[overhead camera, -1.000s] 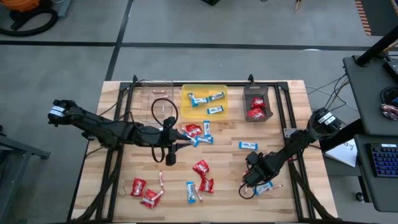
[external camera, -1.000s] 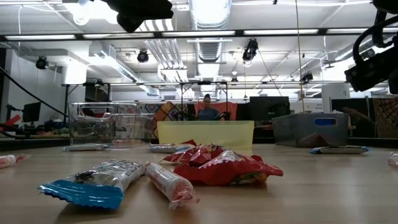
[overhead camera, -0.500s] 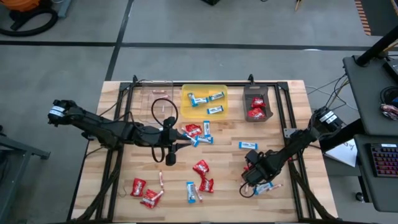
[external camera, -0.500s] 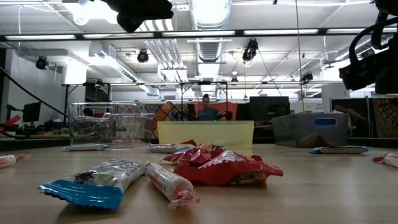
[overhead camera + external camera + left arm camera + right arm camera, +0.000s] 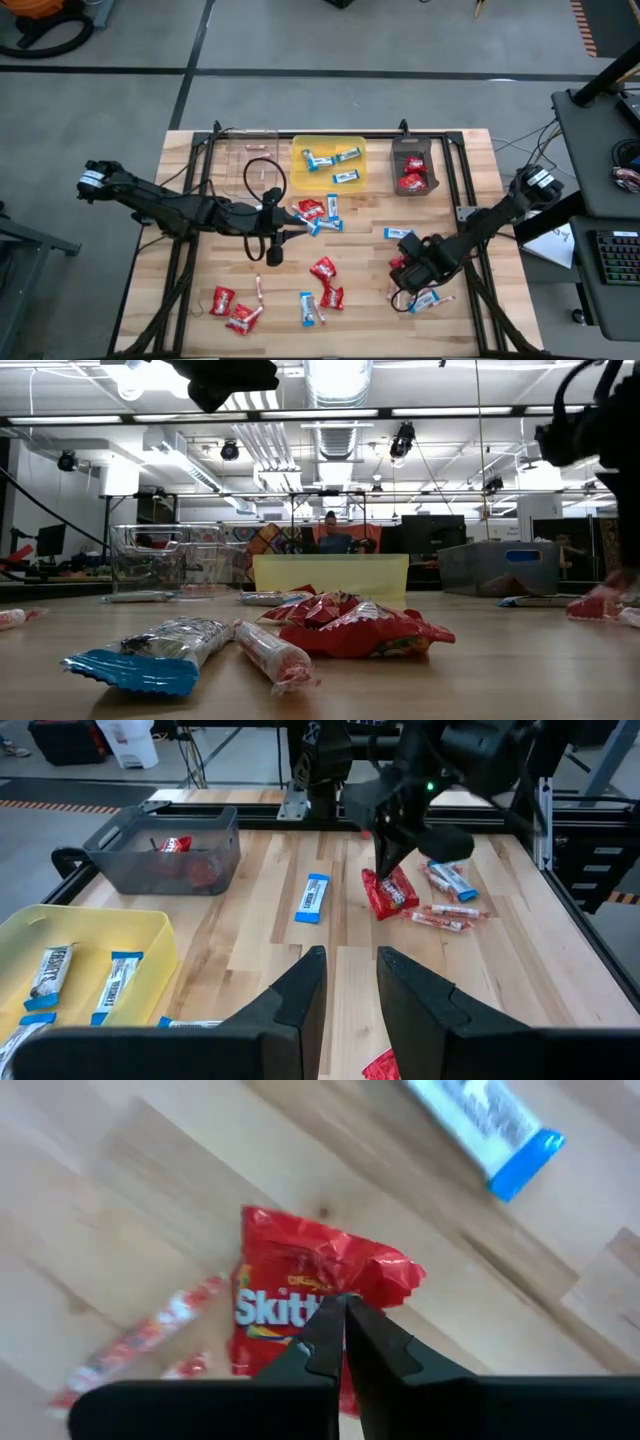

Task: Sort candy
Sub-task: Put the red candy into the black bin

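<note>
Red packet (image 5: 300,1295): one, pinched at its edge between the pressed-together fingers of the right gripper (image 5: 345,1315), lifted just above the table (image 5: 200,180) at the right front area; seen hanging from that gripper in the left wrist view (image 5: 390,892).
Pinkish sticks (image 5: 438,916): two, side by side on the wood just beside the held packet. Blue-and-white bar (image 5: 447,878): one, next to them. Another bar (image 5: 315,898): one, lying alone between held packet and dark tray.
Loose candy elsewhere on the boards: cluster at mid-table (image 5: 315,213), groups at the front; exact count not readable.
Yellow tray (image 5: 328,178): four blue-and-white bars inside.
Dark tray (image 5: 413,150): red packets inside, about two.
Clear tray (image 5: 170,560): contents not discernible.
Left gripper (image 5: 345,975): partly spread, holding nothing, poised over mid-table.
</note>
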`<act>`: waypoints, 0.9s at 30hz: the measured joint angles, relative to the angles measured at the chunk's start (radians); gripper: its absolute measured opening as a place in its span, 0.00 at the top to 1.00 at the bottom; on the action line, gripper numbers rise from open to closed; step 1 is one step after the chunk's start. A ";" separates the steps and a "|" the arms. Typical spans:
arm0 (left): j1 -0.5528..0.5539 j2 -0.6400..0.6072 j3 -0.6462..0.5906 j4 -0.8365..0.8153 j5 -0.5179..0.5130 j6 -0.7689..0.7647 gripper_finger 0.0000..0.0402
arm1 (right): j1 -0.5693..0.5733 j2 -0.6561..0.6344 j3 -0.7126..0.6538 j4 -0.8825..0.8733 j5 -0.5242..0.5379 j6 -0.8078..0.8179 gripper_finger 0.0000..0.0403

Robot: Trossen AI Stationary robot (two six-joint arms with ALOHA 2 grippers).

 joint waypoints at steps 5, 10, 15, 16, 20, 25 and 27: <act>0.000 0.000 0.000 0.000 -0.016 0.000 0.81 | 0.000 -0.055 0.001 -0.001 0.056 0.000 0.98; 0.000 0.000 0.000 0.000 -0.017 0.000 0.81 | 0.000 -0.075 0.001 -0.004 0.043 -0.028 0.98; 0.000 0.000 0.000 0.000 -0.016 0.000 0.81 | -0.023 -0.083 -0.001 -0.032 -0.094 0.000 0.94; 0.000 0.000 0.000 0.000 -0.016 0.000 0.81 | -0.023 -0.082 -0.002 -0.032 -0.093 -0.001 0.92; 0.000 0.000 0.000 -0.001 -0.016 -0.001 0.81 | -0.029 -0.073 -0.013 -0.022 -0.095 -0.023 0.79; 0.000 0.000 0.000 -0.001 -0.016 -0.001 0.81 | -0.029 -0.075 -0.094 0.067 -0.097 -0.035 0.61; 0.000 0.000 0.000 -0.001 -0.016 -0.001 0.81 | -0.033 -0.082 -0.136 0.135 -0.097 -0.035 0.56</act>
